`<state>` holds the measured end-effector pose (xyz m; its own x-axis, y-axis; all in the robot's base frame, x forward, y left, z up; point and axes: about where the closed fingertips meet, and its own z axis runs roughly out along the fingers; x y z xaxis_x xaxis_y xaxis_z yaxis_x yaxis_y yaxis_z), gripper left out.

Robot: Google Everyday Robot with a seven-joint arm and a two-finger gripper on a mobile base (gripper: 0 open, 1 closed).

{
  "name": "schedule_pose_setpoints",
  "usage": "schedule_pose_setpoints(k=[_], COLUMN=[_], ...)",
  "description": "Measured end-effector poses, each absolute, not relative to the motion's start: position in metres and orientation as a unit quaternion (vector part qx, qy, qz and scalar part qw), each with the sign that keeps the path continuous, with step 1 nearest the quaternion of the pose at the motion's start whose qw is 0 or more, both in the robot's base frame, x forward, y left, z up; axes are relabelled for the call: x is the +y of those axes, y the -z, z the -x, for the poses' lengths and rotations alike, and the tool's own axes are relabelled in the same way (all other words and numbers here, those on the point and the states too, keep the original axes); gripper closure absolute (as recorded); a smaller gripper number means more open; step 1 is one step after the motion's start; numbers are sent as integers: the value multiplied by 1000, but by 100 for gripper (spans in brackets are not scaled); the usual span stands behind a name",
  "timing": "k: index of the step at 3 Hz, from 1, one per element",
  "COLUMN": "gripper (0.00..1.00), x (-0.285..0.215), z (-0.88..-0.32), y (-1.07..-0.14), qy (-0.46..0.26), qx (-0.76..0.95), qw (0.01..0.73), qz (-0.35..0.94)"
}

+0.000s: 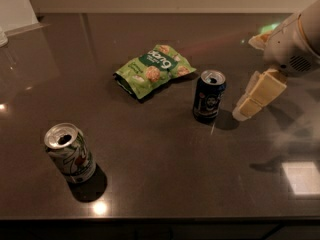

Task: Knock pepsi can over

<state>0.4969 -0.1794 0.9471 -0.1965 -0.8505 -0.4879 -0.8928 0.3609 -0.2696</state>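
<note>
Dark tabletop (pixel 165 184) holds the pepsi can (pixel 209 96) upright, just beside the gripper (pixel 247 106), on its chip bag (pixel 154 69) side; the gripper's opening I cannot tell.

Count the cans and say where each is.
2. The pepsi can stands near the middle, beside the gripper at right; the white-and-green can stands front left. None looks hidden.

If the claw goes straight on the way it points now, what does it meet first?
Most likely the pepsi can, upright close in front of the claw. It points down-left, so it might touch the tabletop beside the can first; depth is unclear.
</note>
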Motion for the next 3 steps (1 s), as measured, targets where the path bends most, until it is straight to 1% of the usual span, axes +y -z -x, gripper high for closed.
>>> schedule_pose_setpoints(k=[2, 3], gripper=[0, 0], x=[-145, -134], z=[-524, -528], y=[-921, -914], qy=[-117, -141], qx=[766, 763], qw=[326, 332], qz=[541, 537])
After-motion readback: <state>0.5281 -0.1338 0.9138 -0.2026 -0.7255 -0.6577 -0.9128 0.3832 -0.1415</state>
